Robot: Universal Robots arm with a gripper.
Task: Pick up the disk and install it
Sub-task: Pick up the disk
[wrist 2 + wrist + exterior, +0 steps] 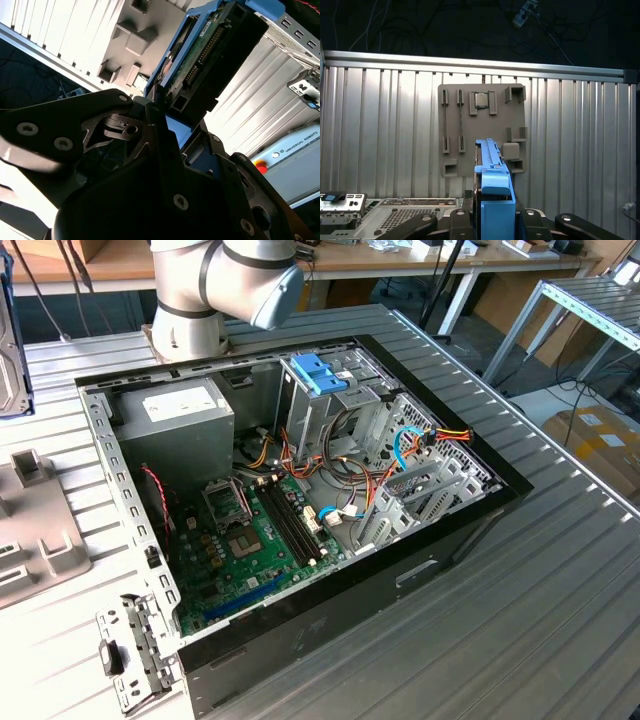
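Observation:
The disk [492, 186] is a dark grey drive in a light-blue carrier, standing on edge between my fingers. My gripper [493, 216] is shut on it, one black finger on each flat side. In the second wrist view the disk [212, 52] shows its circuit-board face and connector edge, with the gripper [167, 107] clamped on its lower end. It hangs above the ribbed metal table, over a grey holder plate [482, 130]. In the exterior view the disk [8, 340] shows at the far left edge, well to the left of the open computer case [480, 510].
The case lies open on the table, with a green motherboard [260, 540], a power supply [180, 415] and a tall metal drive cage topped by a blue latch piece [318, 375]. Loose cables cross the inside. A grey holder plate [35, 530] and a metal bracket [135, 655] lie to the exterior view's left.

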